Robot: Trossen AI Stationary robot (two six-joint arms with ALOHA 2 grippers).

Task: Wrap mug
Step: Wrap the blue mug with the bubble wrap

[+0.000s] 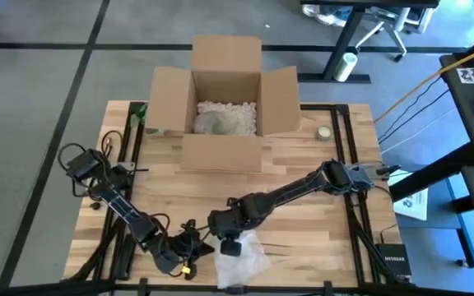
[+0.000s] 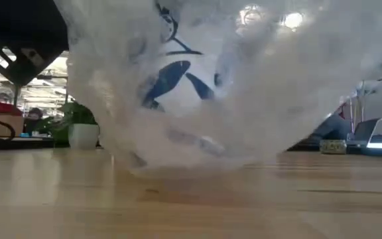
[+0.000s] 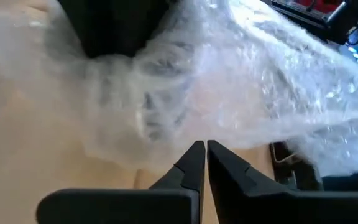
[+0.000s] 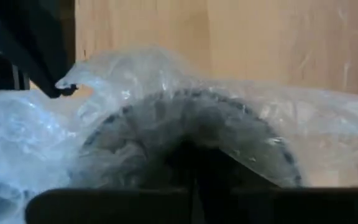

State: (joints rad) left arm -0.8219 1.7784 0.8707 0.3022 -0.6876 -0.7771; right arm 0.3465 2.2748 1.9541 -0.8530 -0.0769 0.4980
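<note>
Bubble wrap [image 1: 245,253] lies bunched over the mug [image 2: 178,79] at the table's [image 1: 303,222] near edge, between both arms. Right gripper [image 1: 231,247] rests on top of the bundle; whether its fingers are open I cannot tell. Left gripper [image 3: 205,163] sits just beside the sheet with fingers closed and nothing between them. The film looks light, limp and slippery, the mug hard and breakable, so a loose corner seems the safest hold.
</note>
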